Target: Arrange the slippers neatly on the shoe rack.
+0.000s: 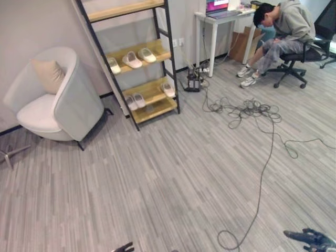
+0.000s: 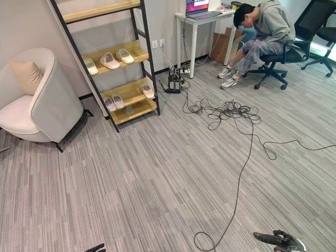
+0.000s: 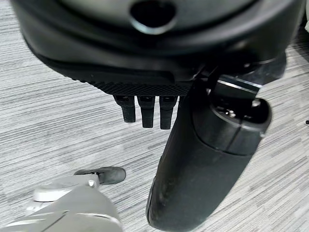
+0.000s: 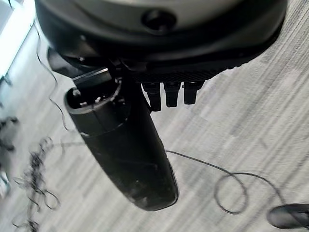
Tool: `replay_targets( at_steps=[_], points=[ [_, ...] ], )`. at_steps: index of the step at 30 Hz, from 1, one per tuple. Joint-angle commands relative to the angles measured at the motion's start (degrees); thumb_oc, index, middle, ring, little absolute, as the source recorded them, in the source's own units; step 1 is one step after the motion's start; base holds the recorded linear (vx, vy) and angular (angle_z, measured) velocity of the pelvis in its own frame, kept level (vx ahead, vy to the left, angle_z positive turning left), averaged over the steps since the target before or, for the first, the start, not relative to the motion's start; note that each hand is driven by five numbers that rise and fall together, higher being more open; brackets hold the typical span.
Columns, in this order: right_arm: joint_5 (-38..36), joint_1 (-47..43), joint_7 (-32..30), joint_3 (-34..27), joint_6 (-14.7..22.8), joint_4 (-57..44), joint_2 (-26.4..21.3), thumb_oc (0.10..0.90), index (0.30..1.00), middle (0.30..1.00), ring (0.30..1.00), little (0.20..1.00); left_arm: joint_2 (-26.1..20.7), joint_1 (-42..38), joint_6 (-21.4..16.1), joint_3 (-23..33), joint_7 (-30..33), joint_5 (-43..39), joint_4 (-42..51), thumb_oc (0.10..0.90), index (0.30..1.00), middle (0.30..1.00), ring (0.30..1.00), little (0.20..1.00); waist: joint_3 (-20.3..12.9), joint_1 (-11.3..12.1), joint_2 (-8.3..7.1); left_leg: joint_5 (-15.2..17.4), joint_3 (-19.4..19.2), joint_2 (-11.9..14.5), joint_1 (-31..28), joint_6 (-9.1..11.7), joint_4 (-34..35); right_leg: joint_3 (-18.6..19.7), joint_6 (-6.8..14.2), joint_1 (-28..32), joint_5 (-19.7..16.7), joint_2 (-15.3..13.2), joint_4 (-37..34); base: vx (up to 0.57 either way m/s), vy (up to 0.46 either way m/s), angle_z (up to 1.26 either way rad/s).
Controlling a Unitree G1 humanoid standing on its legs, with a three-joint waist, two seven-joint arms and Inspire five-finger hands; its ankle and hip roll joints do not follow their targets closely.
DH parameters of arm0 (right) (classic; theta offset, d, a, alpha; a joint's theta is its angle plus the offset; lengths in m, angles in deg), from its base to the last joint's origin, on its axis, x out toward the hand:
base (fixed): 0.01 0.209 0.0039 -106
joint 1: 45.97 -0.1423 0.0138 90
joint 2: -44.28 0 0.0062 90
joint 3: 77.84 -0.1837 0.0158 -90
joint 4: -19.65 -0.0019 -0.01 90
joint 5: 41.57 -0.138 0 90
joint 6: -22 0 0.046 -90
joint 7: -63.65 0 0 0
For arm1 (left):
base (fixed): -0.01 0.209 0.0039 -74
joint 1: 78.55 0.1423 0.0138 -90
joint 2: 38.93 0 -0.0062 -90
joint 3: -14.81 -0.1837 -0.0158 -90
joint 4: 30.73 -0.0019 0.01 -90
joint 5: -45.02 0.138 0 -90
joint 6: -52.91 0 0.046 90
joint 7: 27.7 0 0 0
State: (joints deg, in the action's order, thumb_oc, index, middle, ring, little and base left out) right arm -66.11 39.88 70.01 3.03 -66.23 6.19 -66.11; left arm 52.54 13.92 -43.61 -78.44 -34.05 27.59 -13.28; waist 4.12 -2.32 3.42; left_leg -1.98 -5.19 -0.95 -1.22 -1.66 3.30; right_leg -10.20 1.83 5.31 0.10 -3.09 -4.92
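The shoe rack (image 1: 156, 109), with a black frame and wooden shelves, leans on the far wall. Its middle shelf holds a cream slipper (image 1: 113, 65), a pink slipper (image 1: 131, 59) and another cream slipper (image 1: 147, 54). On the shelf below sit a pale pair (image 1: 135, 101) and a single slipper (image 1: 168, 90). My left hand (image 1: 125, 247) and right hand (image 1: 312, 239) hang low at the near edge, far from the rack. In the left wrist view the left hand (image 3: 145, 58) has straight fingers and holds nothing. The right hand (image 4: 164, 53) is the same, open over carpet with a cable on it.
A white armchair (image 1: 58, 100) with a cushion stands left of the rack. Tangled cables (image 1: 247, 110) trail across the carpet to my right hand. A person (image 1: 283, 31) sits on an office chair by a white table (image 1: 215, 21) with a laptop.
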Motion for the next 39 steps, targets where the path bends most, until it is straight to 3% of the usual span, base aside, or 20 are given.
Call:
replay_targets(
  at_steps=[1,8,9,10,11,12,14,16,17,19,24,27,29,30,32,33,34,37,38,39],
  points=[
    [3.3,0.9,-3.1,3.3,3.3,-2.2,-1.7,0.8,0.9,0.9,0.9,0.9,-1.8,-3.8,-2.3,-1.1,2.3,4.0,-1.5,0.8,0.9,0.9,0.9,0.9,-0.7,-0.4,-1.27,7.1,2.3,2.9,-2.8,2.9,-4.1,3.5,2.6,-2.3,5.0,-0.6,6.3,0.0,0.0,0.0],
    [7.4,-0.9,-3.7,10.4,2.8,-4.8,3.4,0.8,0.9,0.9,0.9,0.9,0.1,-6.0,-1.2,-3.1,1.7,2.1,-2.2,0.8,0.9,0.9,0.9,0.9,0.5,-0.7,-0.79,6.8,2.2,3.7,-1.1,3.5,-5.4,3.8,1.9,-4.8,5.5,-0.1,7.6,0.01,-0.032,-0.03],
    [8.5,-1.1,-3.7,12.1,2.7,-5.4,4.6,0.8,0.9,0.9,0.9,0.9,0.4,-6.4,-1.2,-3.7,1.7,2.0,-1.8,0.8,0.9,0.9,0.9,0.9,1.3,-0.7,-1.02,6.7,2.2,3.8,0.5,4.0,-9.1,4.0,1.4,-5.0,5.8,0.1,7.8,-0.04,-0.172,0.0],
    [9.9,0.1,-4.2,13.7,2.8,-7.6,6.1,0.8,0.9,0.9,0.9,0.9,1.2,-7.3,-1.2,-5.2,1.9,2.1,-0.3,0.8,0.9,0.9,0.9,0.9,4.0,-0.1,-2.15,2.2,0.3,5.4,7.0,6.0,-21.3,3.4,-0.1,-3.9,6.3,-0.1,7.4,-0.04,-0.152,0.02],
    [10.0,0.2,-4.2,13.7,2.8,-7.6,6.1,0.8,0.9,0.9,0.9,0.9,1.2,-7.3,-1.1,-5.2,1.9,2.1,-0.3,0.8,0.9,0.9,0.9,0.9,3.9,-0.2,-1.98,2.5,0.6,5.6,7.6,6.1,-22.0,3.1,-0.2,-4.1,6.3,0.1,7.5,-0.03,-0.206,0.29],
    [10.3,0.2,-5.0,14.4,2.6,-8.1,7.5,0.8,0.9,0.9,0.9,0.9,2.0,-8.4,-0.9,-6.5,2.2,2.4,1.2,0.8,0.9,0.9,0.9,0.9,5.6,-0.2,-2.78,-0.7,-2.5,7.7,11.9,6.2,-29.9,1.9,-1.2,-2.8,6.2,0.0,7.2,0.04,-0.167,0.6],
    [10.0,0.2,-5.6,15.4,2.2,-7.4,9.4,0.8,0.9,0.9,0.9,0.9,2.1,-8.8,-0.7,-8.0,2.7,3.3,1.6,0.8,0.9,0.9,0.9,0.9,6.4,0.1,-4.09,0.5,-7.6,9.6,15.7,5.2,-34.8,0.6,-1.7,-1.8,6.8,-0.4,6.4,0.13,-0.199,0.75],
    [10.2,0.2,-5.9,16.1,2.0,-7.0,10.1,0.8,0.9,0.9,0.9,0.9,2.2,-9.1,-0.7,-8.8,2.9,4.3,1.5,0.8,0.9,0.9,0.9,0.9,7.0,0.7,-4.05,2.3,-8.9,8.8,18.0,4.7,-34.4,0.2,-1.4,-0.7,7.1,-0.2,5.2,0.18,-0.034,0.55],
    [10.3,0.4,-6.4,17.5,2.1,-6.8,11.6,0.8,0.9,0.9,0.9,0.9,2.9,-8.4,-0.3,-9.3,2.9,6.2,0.1,0.8,0.9,0.9,0.9,0.9,6.6,2.0,-3.75,3.9,-9.2,4.8,20.1,3.5,-26.1,0.5,-0.5,0.8,7.4,0.4,2.9,0.34,0.078,0.16],
    [10.5,-0.8,-7.3,18.5,2.9,-8.2,13.2,0.8,0.9,0.9,0.9,0.9,3.3,-6.7,0.6,-10.1,3.3,10.2,-2.5,0.8,0.9,0.9,0.9,0.9,5.9,5.4,-3.1,-2.3,-3.2,1.1,21.8,4.5,-7.3,1.9,1.3,4.6,8.2,2.1,-0.1,0.55,0.094,-0.04],
    [11.1,-0.8,-7.5,18.2,2.8,-8.5,14.2,0.8,0.9,0.9,0.9,0.9,2.3,-5.4,1.3,-8.5,4.2,13.8,-5.7,0.8,0.9,0.9,0.9,0.9,3.8,6.1,-3.83,-4.7,-1.1,-0.1,22.0,3.5,-7.8,3.2,2.6,6.4,9.6,0.9,1.6,0.45,0.073,-0.56],
    [11.3,-0.1,-6.9,18.4,2.5,-8.9,15.2,0.8,0.9,0.9,0.9,0.9,1.4,-5.2,1.2,-7.9,4.4,14.1,-5.4,0.8,0.9,0.9,0.9,0.9,2.7,6.3,-4.91,-2.5,-1.7,-0.7,20.8,1.9,-10.2,3.8,3.3,6.0,10.2,-0.7,6.7,0.37,0.125,-0.15],
    [15.7,-2.2,-7.5,21.1,1.9,-10.8,16.0,0.8,0.9,0.9,0.9,0.9,0.2,-6.6,0.9,-7.9,5.0,13.2,-3.0,0.8,0.9,0.9,0.9,0.9,2.3,6.5,-6.15,2.1,-2.0,-2.0,17.2,-0.9,-11.9,3.9,7.1,1.8,3.6,-3.0,22.3,0.55,0.218,-0.19],
    [20.0,-3.8,-9.0,22.1,1.7,-13.9,14.1,0.8,0.9,0.9,0.9,0.9,-0.3,-7.8,0.9,-7.6,5.4,11.0,-1.0,0.8,0.9,0.9,0.9,0.9,2.9,6.0,-5.6,4.2,-1.8,-2.7,13.5,-3.0,-11.9,3.9,8.5,-2.4,-5.7,-4.9,33.2,0.54,0.239,-0.24],
    [20.3,-5.7,-9.6,22.8,1.7,-16.9,14.4,0.8,0.9,0.9,0.9,0.9,-0.2,-9.6,1.2,-8.5,5.8,9.7,0.1,0.8,0.9,0.9,0.9,0.9,3.8,4.5,-3.95,5.8,-0.2,-2.7,8.1,-4.7,-10.0,4.4,7.7,-7.7,-8.8,-5.1,42.4,0.45,0.184,-0.24],
    [20.3,-5.7,-9.6,22.8,1.7,-16.9,14.4,0.8,0.9,0.9,0.9,0.9,-0.1,-9.6,1.2,-8.5,5.8,9.7,0.1,0.8,0.9,0.9,0.9,0.9,3.7,4.5,-3.84,5.7,-0.3,-2.6,8.2,-4.6,-9.9,4.4,7.6,-7.8,-9.0,-5.0,42.3,0.67,0.144,0.25],
    [21.1,-5.8,-9.8,23.7,2.0,-19.3,14.5,0.8,0.9,0.9,0.9,0.9,0.7,-10.8,0.4,-9.7,6.3,7.5,2.4,0.8,0.9,0.9,0.9,0.9,4.6,2.3,-2.21,8.1,1.8,-2.4,1.6,-4.6,-7.4,0.9,5.7,-14.5,-2.7,-6.0,40.0,0.52,0.083,0.45],
    [22.0,-5.1,-10.0,24.2,1.8,-19.8,14.2,0.8,0.9,0.9,0.9,0.9,1.3,-11.0,0.1,-11.1,6.3,7.0,4.3,0.8,0.9,0.9,0.9,0.9,5.0,1.2,-1.82,9.6,3.2,-2.0,-1.8,-3.7,-6.1,-2.0,4.8,-17.1,1.1,-5.9,33.4,0.59,-0.04,0.22],
    [23.1,-3.4,-10.0,24.6,1.3,-18.4,14.8,0.8,0.9,0.9,0.9,0.9,2.2,-11.2,-0.2,-13.0,6.1,8.5,4.9,0.8,0.9,0.9,0.9,0.9,5.3,-1.2,-2.2,11.7,6.4,-2.4,-5.6,-2.9,-5.3,1.7,5.2,-19.9,-0.3,-3.4,20.6,0.58,-0.149,0.45],
    [23.1,-3.4,-10.0,24.6,1.3,-18.4,14.8,0.8,0.9,0.9,0.9,0.9,2.2,-11.2,-0.2,-13.0,6.1,8.5,4.9,0.8,0.9,0.9,0.9,0.9,5.3,-1.3,-2.12,11.7,6.5,-2.3,-5.6,-2.9,-5.3,1.6,5.1,-19.6,-0.6,-3.3,20.2,0.5,-0.16,0.65]
  ],
)
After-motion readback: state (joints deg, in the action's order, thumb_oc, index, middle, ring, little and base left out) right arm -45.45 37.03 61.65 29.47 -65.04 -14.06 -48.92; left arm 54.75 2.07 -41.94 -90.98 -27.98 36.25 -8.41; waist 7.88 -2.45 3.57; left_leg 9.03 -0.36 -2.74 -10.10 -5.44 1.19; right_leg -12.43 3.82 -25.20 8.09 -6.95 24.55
